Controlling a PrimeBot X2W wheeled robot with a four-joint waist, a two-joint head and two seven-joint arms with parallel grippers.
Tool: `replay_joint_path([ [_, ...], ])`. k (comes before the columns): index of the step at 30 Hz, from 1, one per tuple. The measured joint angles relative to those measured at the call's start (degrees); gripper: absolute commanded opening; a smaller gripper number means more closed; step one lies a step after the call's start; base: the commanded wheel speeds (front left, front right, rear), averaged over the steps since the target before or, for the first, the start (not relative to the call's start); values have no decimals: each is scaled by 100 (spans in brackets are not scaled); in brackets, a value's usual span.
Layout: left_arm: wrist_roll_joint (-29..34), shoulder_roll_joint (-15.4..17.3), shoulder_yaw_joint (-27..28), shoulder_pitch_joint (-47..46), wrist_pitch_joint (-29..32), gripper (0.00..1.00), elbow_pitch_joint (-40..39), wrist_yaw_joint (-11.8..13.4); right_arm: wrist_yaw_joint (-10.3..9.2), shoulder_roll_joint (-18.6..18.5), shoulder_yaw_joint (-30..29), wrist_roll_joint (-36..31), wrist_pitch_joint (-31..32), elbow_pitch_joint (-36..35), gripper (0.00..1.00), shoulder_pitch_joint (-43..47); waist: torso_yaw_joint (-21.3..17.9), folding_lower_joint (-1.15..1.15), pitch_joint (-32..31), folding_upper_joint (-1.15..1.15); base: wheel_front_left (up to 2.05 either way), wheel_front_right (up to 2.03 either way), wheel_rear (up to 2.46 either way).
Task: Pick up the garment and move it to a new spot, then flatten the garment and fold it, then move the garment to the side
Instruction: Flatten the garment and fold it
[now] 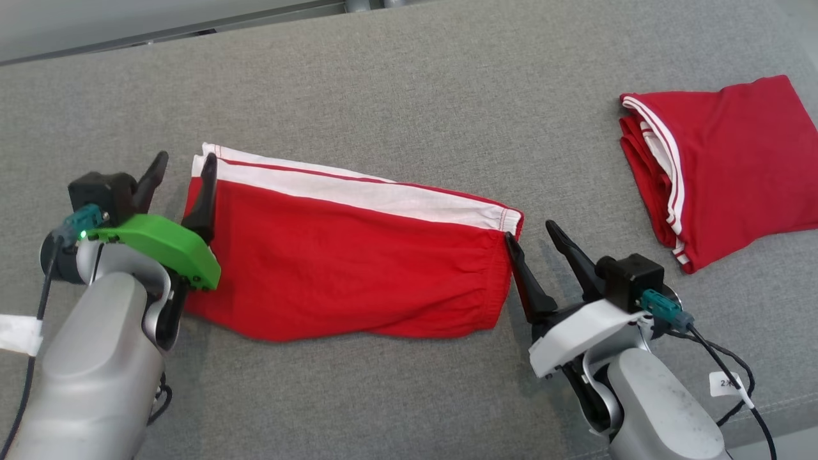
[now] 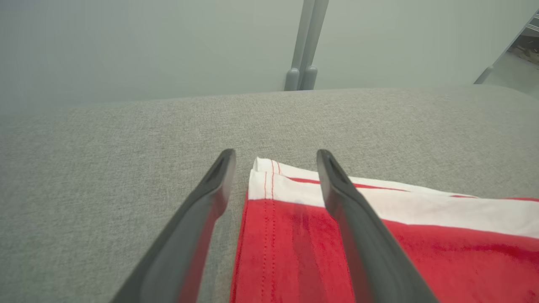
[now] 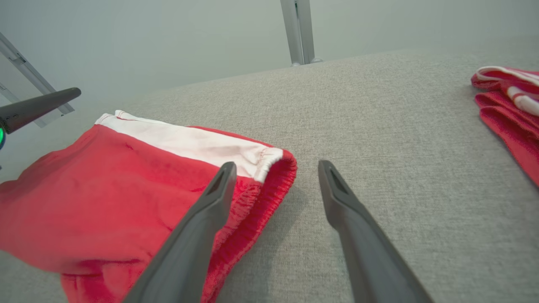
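A red garment (image 1: 345,262) with a white band along its far edge lies folded flat on the grey cushion (image 1: 409,83). My left gripper (image 1: 184,161) stands open at the garment's left end, one finger over the cloth (image 2: 290,244) and the other off it on the cushion. My right gripper (image 1: 532,229) is open at the garment's right end, its left finger (image 3: 210,210) over the elastic hem (image 3: 269,189), its right finger over bare cushion. Neither gripper holds anything.
A second folded red garment (image 1: 728,166) with white trim lies at the cushion's far right, also visible in the right wrist view (image 3: 509,105). Grey metal posts (image 2: 305,46) rise behind the cushion's far edge.
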Motion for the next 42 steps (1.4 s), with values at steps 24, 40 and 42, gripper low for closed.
replay_joint_path([
  [24, -1042, 391, -695, 1060, 985, 100, -107, 0, -1, 0, -858, -372, 742, -1329, 100, 1190, 223, 0, -840, 0, 0, 0, 0],
  [40, -1433, 421, -973, 937, 1357, 58, 26, 0, -1, -1, -842, -352, 838, -1521, 100, 1214, -104, 0, -652, 0, 0, 0, 0],
  [42, -1479, 428, -1009, 936, 1362, 37, 24, 0, -1, -1, -832, -345, 837, -1521, 100, 1213, -122, 0, -658, 0, 0, 0, 0],
])
